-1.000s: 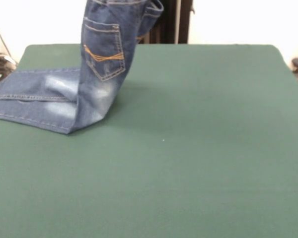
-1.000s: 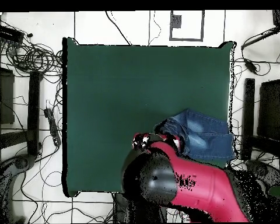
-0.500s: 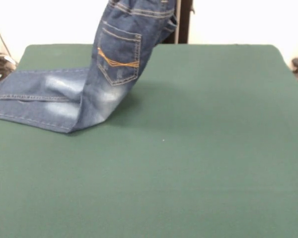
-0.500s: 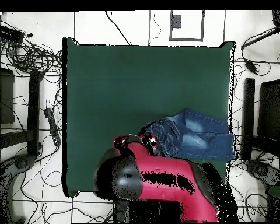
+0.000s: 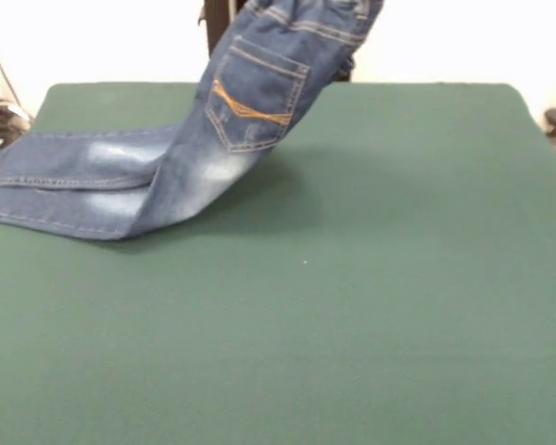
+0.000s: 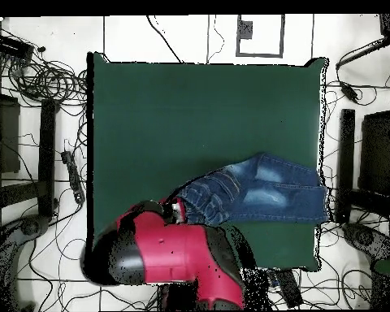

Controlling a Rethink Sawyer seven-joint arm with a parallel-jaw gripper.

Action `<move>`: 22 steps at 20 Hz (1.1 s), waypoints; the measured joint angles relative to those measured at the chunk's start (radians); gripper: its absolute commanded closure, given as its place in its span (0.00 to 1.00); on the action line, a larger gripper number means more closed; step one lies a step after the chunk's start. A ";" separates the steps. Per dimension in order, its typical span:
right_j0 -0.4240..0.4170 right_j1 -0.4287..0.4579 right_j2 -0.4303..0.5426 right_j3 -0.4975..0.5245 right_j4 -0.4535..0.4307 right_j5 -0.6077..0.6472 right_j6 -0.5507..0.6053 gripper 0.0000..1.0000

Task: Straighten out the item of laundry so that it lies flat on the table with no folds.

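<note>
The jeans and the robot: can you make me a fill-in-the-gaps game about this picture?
1. The jeans are made of blue ____.
2. The stitching on the back pocket is coloured ____.
3. The table has a dark ____ top.
4. The waistband end is lifted up while the ____ still lie on the table.

Missing words: denim; orange; green; legs
</note>
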 measured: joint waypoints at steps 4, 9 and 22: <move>0.073 0.032 -0.030 -0.002 0.001 0.000 0.041 1.00; 0.106 0.059 -0.033 -0.009 0.023 0.000 0.072 0.00; 0.128 0.050 -0.045 -0.063 0.090 0.019 0.091 0.00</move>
